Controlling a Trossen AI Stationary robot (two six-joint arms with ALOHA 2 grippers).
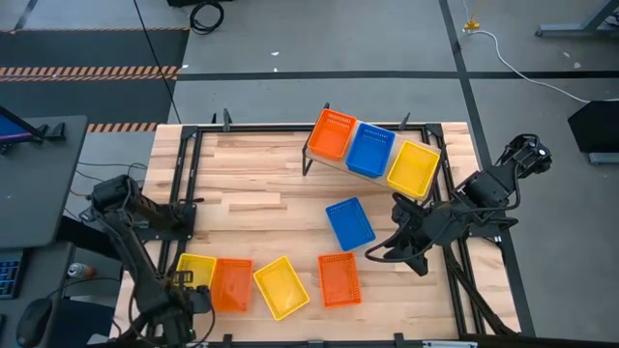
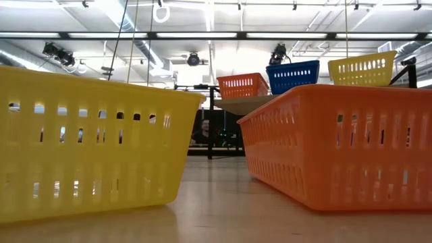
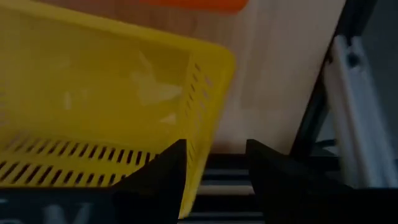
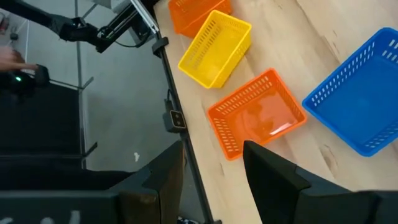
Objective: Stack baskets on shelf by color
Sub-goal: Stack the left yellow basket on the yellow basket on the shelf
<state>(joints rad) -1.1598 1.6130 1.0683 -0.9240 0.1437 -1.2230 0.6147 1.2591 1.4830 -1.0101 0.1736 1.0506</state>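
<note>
Yellow basket (image 2: 88, 145) on slatted table (image 1: 261, 184), both claws apart, perhaps ducting overhead

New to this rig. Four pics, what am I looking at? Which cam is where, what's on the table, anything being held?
It is a two-armed robot at a slatted wooden table. One picture looks straight down, one sits at table-top height, and one camera rides on each wrist.

Seen from above, a light wooden shelf on thin black legs carries three small plastic mesh baskets: orange, blue, yellow.

Five more lie on the table: a blue basket and, along the near edge, yellow, orange, yellow, orange.

The left tool hangs over the corner yellow basket, open and empty. The right tool hangs beside the loose blue basket, also open, holding nothing.
</note>
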